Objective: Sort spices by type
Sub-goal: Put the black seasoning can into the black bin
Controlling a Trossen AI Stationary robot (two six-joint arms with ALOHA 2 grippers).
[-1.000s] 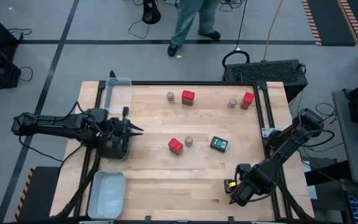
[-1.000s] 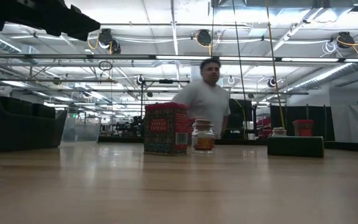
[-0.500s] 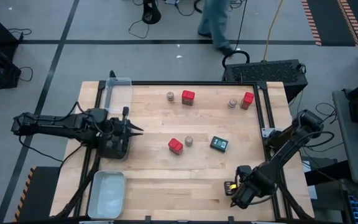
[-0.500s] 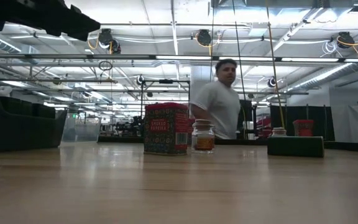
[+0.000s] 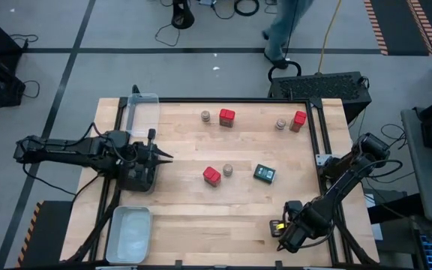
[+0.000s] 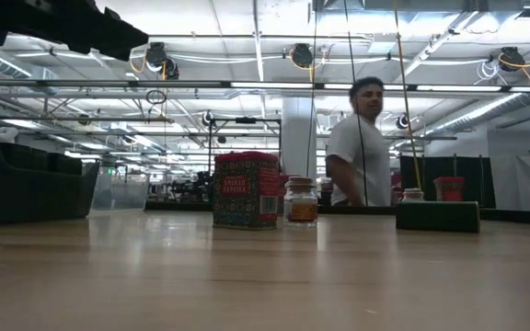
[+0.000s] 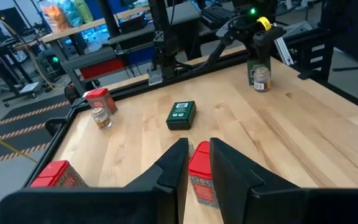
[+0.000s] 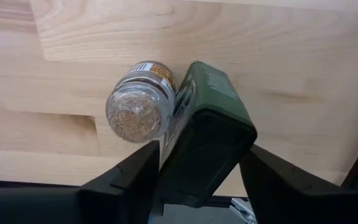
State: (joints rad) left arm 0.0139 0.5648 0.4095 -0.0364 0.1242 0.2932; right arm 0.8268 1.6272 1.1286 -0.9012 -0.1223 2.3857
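Note:
My right gripper (image 5: 282, 231) is at the table's near edge on the right, pointing down, shut on a dark green tin (image 8: 209, 140). A short jar with a tan lid (image 8: 140, 112) stands against that tin. In the left wrist view both show far off under the right gripper (image 7: 258, 43). Mid-table stand a red tin (image 5: 212, 175), a jar (image 5: 228, 170) and a flat-lying dark tin (image 5: 265, 174). Two red tins (image 5: 226, 117) (image 5: 298, 121) and two jars (image 5: 205, 116) (image 5: 280, 124) stand by the far edge. My left gripper (image 5: 163, 156) waits at the left side, its fingers nearly together. My right gripper pinches the dark green tin by its upper end (image 8: 185, 155), one finger (image 8: 135, 180) on each of two opposite sides. The fingers come from above, pointing down. The tin stands upright beside the jar; whether its base rests on the table I cannot tell.
A clear tray (image 5: 142, 112) lies at the far-left corner and a pale tray (image 5: 129, 234) at the near-left corner. A dark bin (image 5: 137, 178) sits under my left gripper. A person (image 6: 362, 147) walks behind the far edge. Bare wood lies between the middle group and the near edge.
The person behind the table has walked toward the right. My right gripper has crept slightly toward the near edge. The spices on the table have stayed put.

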